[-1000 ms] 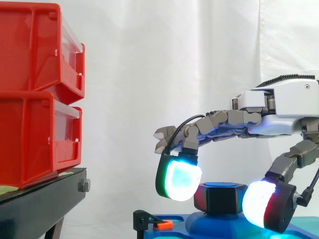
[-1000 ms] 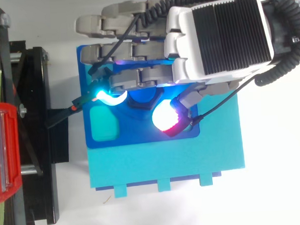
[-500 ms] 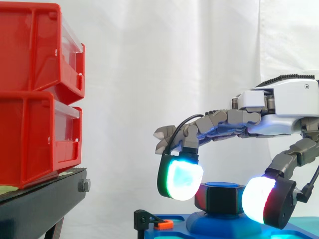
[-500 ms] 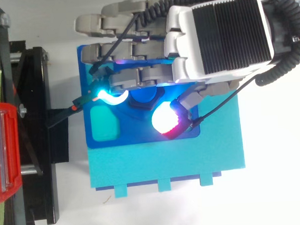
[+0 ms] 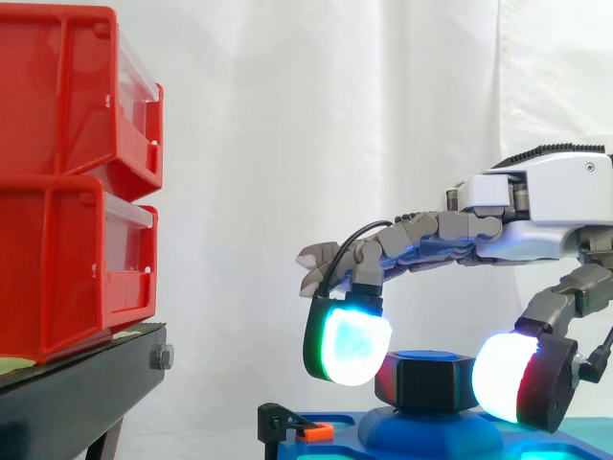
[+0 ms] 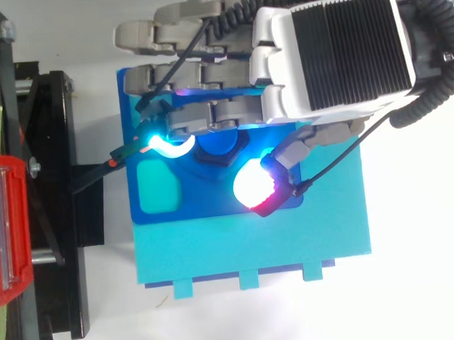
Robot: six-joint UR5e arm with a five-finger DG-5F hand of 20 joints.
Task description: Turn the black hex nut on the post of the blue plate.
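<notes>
Reaching in from the right, the hand (image 5: 546,201) hangs over the blue plate (image 6: 213,204) with its fingers arched downward and spread, not clamped. The black hex nut (image 5: 426,383) sits on the post (image 6: 218,142) at the middle of the plate, directly beneath the fingers. One finger pad (image 5: 350,345), glowing cyan and green, stands at the nut's left side. The thumb pad (image 5: 508,379), white with a red edge, is just beside the nut's near right corner. Whether either pad touches the nut cannot be told. The plate lies on a turquoise base (image 6: 253,244) that reaches nearer than the plate. A small black clip with an orange tip (image 5: 311,433) sits at the plate's left edge. Stacked red bins (image 5: 67,182) rest on the black stand (image 5: 77,393) at far left, before the white curtain (image 5: 287,125)
</notes>
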